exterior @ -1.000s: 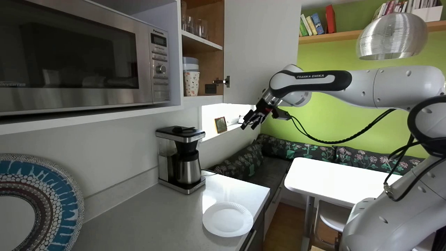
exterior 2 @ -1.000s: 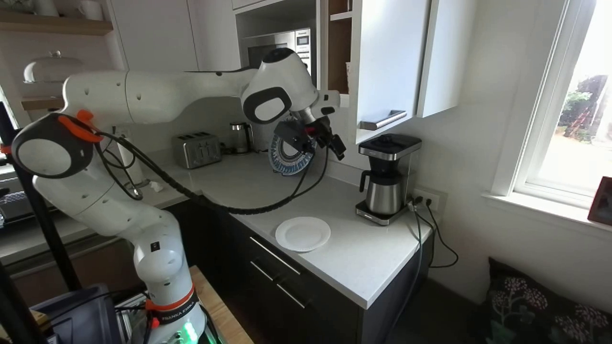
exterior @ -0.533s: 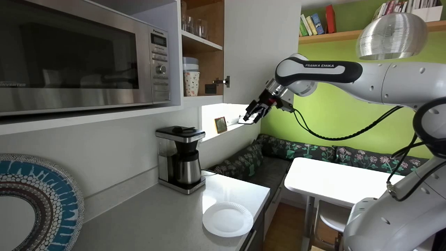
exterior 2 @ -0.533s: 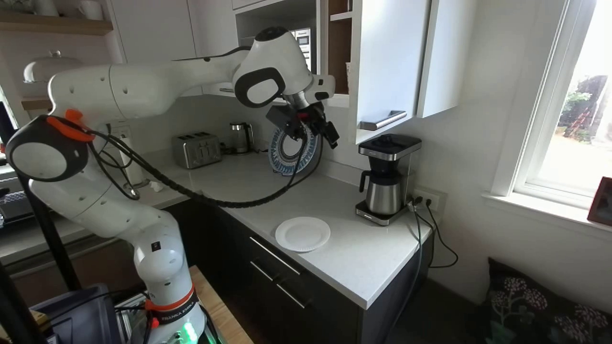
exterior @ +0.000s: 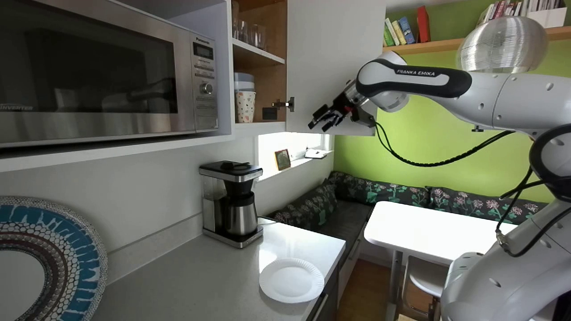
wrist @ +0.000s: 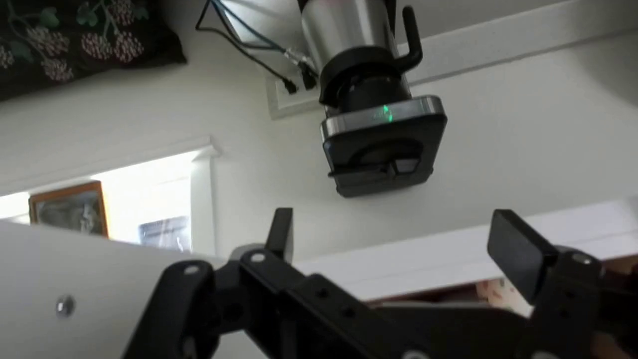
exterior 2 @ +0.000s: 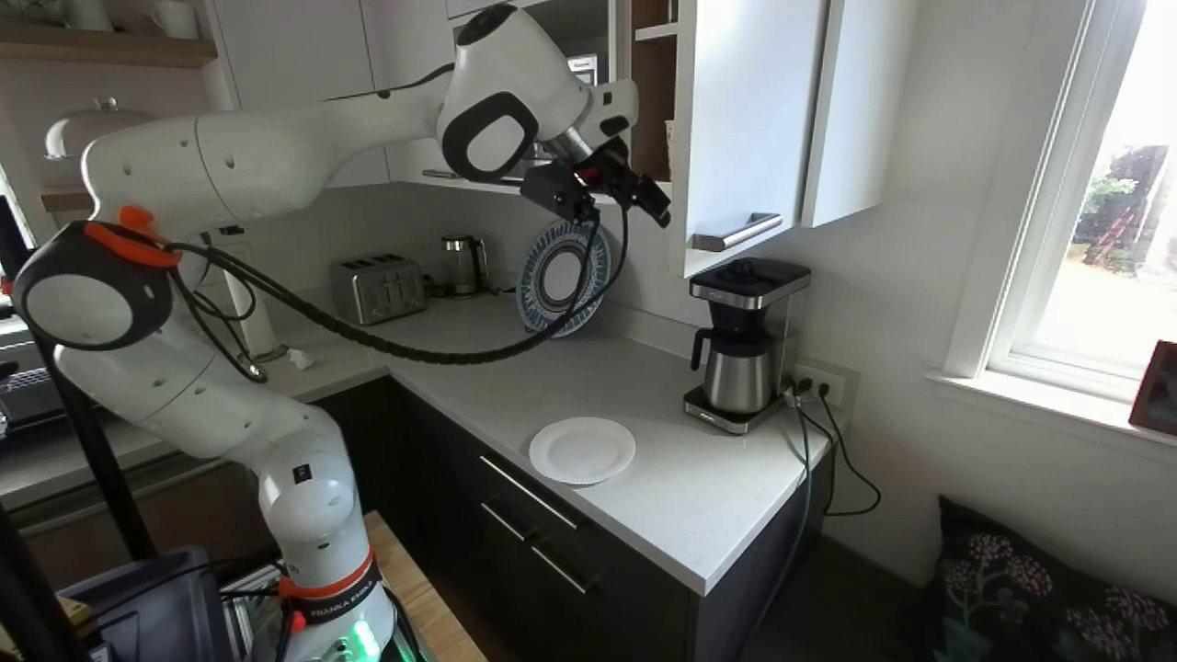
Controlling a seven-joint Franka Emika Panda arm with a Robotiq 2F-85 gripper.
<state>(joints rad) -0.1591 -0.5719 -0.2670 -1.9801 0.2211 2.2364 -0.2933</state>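
Note:
My gripper [wrist: 394,237] stands open in the wrist view, its pads [wrist: 518,254] wide apart with nothing held between them. In both exterior views the gripper [exterior: 318,126] hangs in the air, fingers slanting downward, by the open door [exterior: 334,58] of the wall cabinet. Inside the cabinet [exterior: 279,84], a speckled cup [exterior: 245,107] stands on the lower shelf with grey and white ware above it. Part of that speckled cup [wrist: 498,293] shows behind one finger in the wrist view; the rest is hidden. Below sits a coffee maker [wrist: 384,139] with a steel jug.
A white plate [exterior 2: 582,450] lies near the counter's [exterior 2: 680,515] front edge. The door's handle [exterior 2: 736,233] juts out near the gripper. A microwave [exterior: 205,89] fills the niche beside the cabinet. A patterned round plate [exterior 2: 561,276] leans on the wall. My cable [exterior 2: 414,354] loops below the arm.
The gripper has climbed and now points less steeply down. The upper arm and wrist have risen, lifting the cable. The jaws stayed open, and the other objects have not moved.

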